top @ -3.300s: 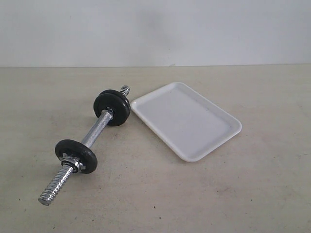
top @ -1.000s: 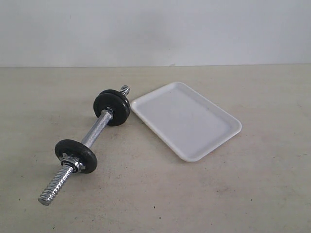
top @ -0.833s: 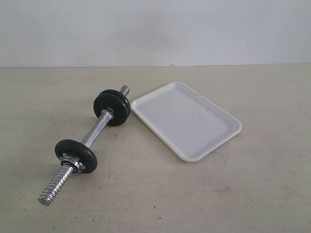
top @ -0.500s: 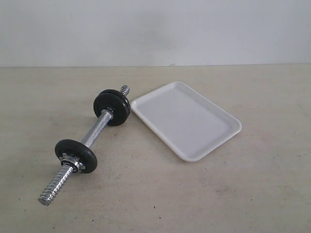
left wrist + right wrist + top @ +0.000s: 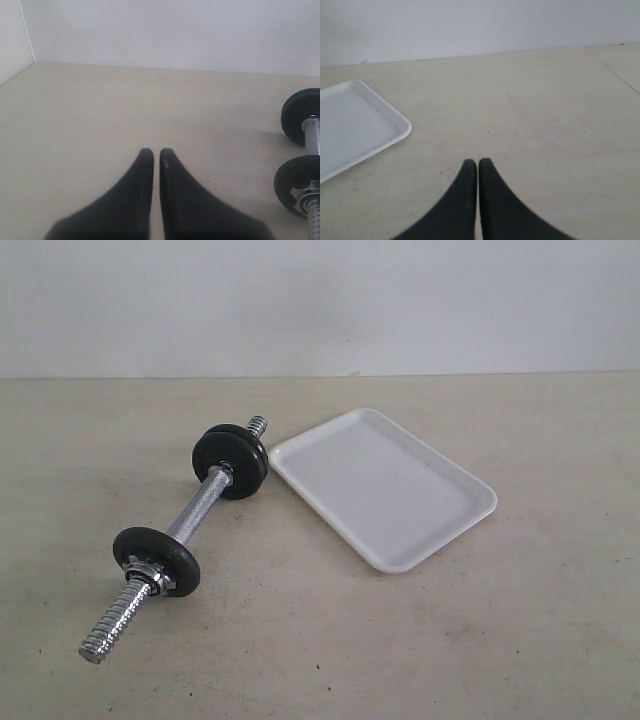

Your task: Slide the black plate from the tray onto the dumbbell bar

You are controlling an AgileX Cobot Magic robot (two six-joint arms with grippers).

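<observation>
The dumbbell bar (image 5: 195,508) lies on the table, chrome with threaded ends. A thick black plate (image 5: 232,462) sits on its far end, close to the corner of the white tray (image 5: 380,485), which holds nothing. Near the bar's other end is a black disc (image 5: 157,560) backed by a silver nut. In the left wrist view my left gripper (image 5: 156,151) is shut and empty, well off to the side of the plate (image 5: 302,116) and bar (image 5: 313,137). My right gripper (image 5: 478,161) is shut and empty over bare table, apart from the tray (image 5: 350,125). Neither gripper shows in the exterior view.
A pale wall stands behind the table. The beige tabletop (image 5: 480,640) stretches in front of and to the right of the tray.
</observation>
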